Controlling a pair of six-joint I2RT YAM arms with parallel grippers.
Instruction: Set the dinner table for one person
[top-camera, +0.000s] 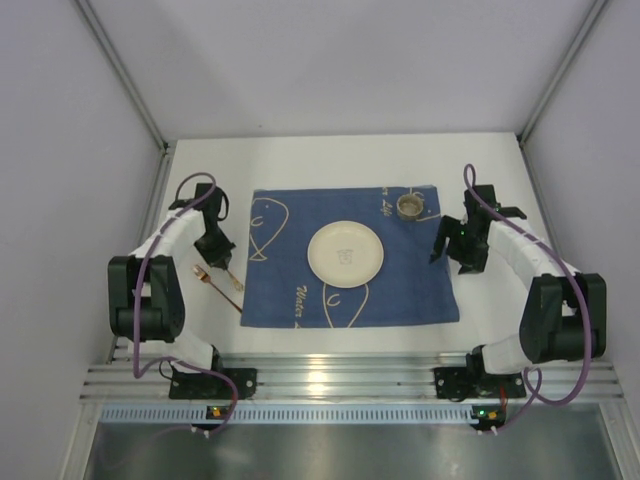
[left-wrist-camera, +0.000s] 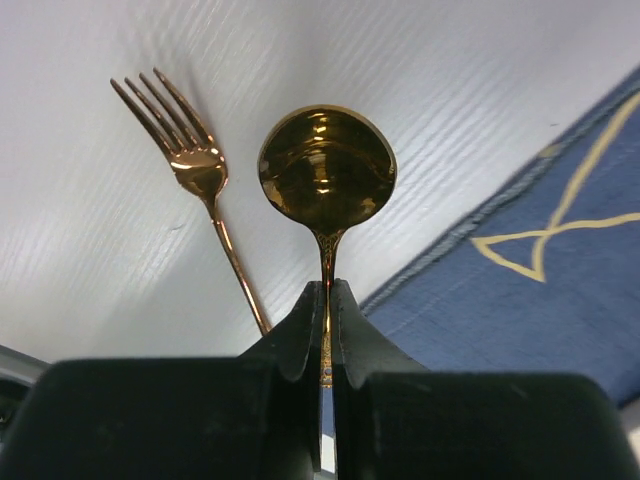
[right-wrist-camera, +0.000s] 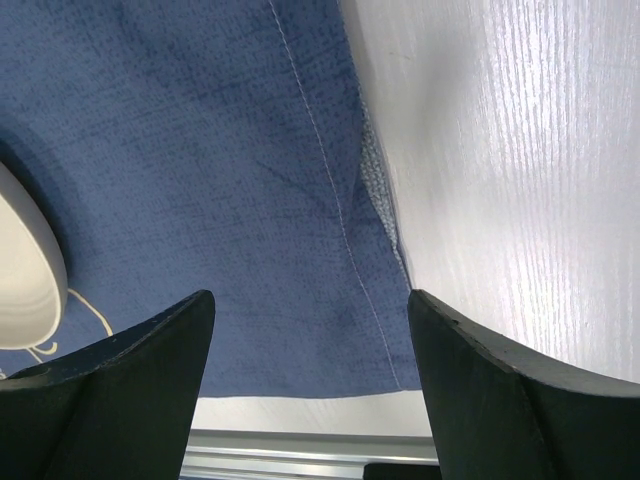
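Left tool (left-wrist-camera: 327, 292) tight on gold spoon (left-wrist-camera: 327, 172)

1. White link covers alternate with black joint housings on the left arm (top-camera: 155, 305) and right arm (top-camera: 520, 245).
2. A purple cable (top-camera: 468, 185) loops along each arm.
3. The left pincer (left-wrist-camera: 328, 290) and right pincer (right-wrist-camera: 310, 300) have matte black, tapering fingers.

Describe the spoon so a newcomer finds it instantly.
Start at the blue placemat on the white table; just off its left edge is the left gripper. The spoon is pinched by its handle there, its round gold bowl unlike the pronged fork beside it.
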